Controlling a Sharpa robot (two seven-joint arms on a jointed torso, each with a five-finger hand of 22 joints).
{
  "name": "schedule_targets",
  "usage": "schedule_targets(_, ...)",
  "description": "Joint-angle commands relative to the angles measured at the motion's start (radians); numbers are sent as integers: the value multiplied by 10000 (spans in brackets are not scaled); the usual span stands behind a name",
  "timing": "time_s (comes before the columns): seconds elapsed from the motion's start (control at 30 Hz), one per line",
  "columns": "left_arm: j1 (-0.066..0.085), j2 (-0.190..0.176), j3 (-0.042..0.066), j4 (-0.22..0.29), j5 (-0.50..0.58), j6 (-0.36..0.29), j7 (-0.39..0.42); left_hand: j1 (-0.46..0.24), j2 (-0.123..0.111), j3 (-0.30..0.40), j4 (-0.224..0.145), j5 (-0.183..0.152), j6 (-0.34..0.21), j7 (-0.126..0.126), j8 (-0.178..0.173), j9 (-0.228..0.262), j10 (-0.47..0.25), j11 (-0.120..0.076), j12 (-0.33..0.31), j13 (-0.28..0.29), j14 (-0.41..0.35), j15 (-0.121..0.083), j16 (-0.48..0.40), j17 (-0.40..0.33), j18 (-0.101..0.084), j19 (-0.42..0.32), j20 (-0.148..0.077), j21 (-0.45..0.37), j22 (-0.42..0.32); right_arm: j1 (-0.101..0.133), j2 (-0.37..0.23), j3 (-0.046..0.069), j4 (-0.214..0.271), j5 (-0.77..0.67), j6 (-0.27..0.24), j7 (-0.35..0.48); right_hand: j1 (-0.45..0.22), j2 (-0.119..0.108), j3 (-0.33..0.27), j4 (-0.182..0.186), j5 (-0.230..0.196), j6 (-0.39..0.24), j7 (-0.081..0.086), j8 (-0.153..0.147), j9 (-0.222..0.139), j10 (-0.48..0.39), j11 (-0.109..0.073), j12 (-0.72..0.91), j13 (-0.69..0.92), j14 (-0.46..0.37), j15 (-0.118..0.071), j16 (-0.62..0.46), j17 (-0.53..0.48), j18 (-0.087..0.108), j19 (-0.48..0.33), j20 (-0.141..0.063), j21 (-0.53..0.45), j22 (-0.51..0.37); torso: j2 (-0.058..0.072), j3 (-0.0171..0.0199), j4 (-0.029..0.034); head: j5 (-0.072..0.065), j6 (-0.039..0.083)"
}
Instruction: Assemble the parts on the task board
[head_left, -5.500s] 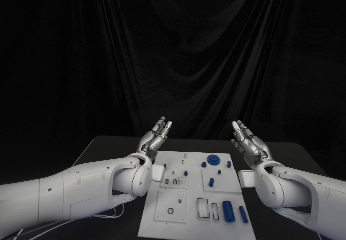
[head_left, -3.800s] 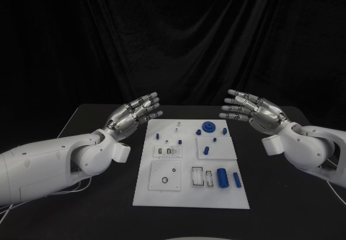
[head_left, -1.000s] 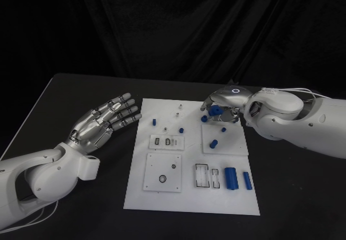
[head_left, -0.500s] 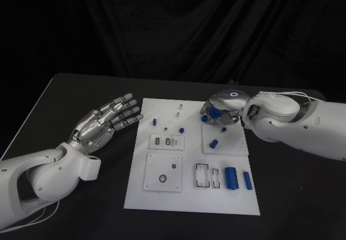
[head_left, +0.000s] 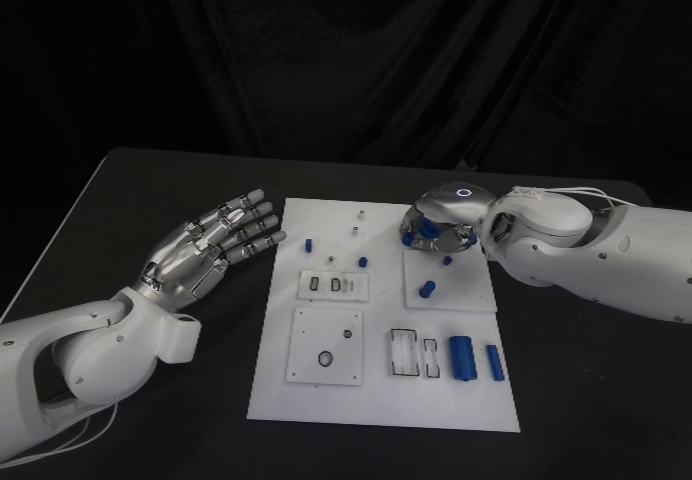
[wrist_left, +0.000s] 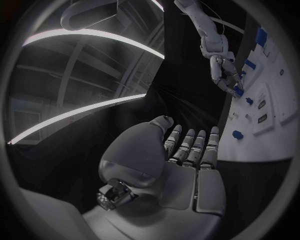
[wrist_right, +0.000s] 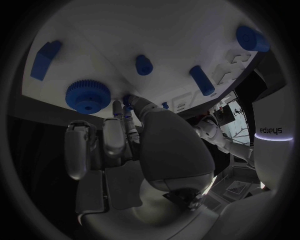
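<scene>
White task board (head_left: 325, 395) flat in the middle of the black table (head_left: 130, 200). Left hand (head_left: 212, 245) hovering just left of the board's far part, palm up, fingers straight, nothing held. Right hand (head_left: 437, 232) down over the board's far right corner, fingertips (wrist_right: 127, 107) meeting on a small blue peg (wrist_right: 128, 99) at the board surface; pinched or merely touched, cannot tell. Blue gear (wrist_right: 88, 95) just beside those fingertips, flat on the board. On the right side of the board nearer than the hand, a short blue stud (wrist_right: 144, 64) standing and a blue pin (head_left: 428, 289) lying. At the near right, 2 blue cylinders (head_left: 463, 357) lying side by side, right of 2 rectangular slots (head_left: 415, 354).
</scene>
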Motion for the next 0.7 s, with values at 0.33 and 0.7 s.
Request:
schedule_targets(0.33,17,60,-37,-103,2,166,2175,-159,15,193,-39,-10,-10,101,-59,0,-4,111,3,0,33,138,105,18,-249,-3,-14,-37,-8,-61,111,4,-91,105,-340,97,-149,58,74,130,-540,681,52,177,210,403,-15,-254,-7,31,87,-58,60,-108,-26,83,-37,553,-2,11,-9,18,31)
schedule_targets(0.7,16,30,-57,-154,2,154,2133,-186,6,254,-51,-9,-1,115,-59,2,2,124,15,1,52,164,141,22,-274,9,-10,-29,-7,-53,64,6,-21,249,-787,58,-76,298,-77,-63,-339,1841,-386,1032,1178,1515,-299,-516,-7,111,-155,-99,176,-113,-4,-122,-50,599,-7,3,2,83,195)
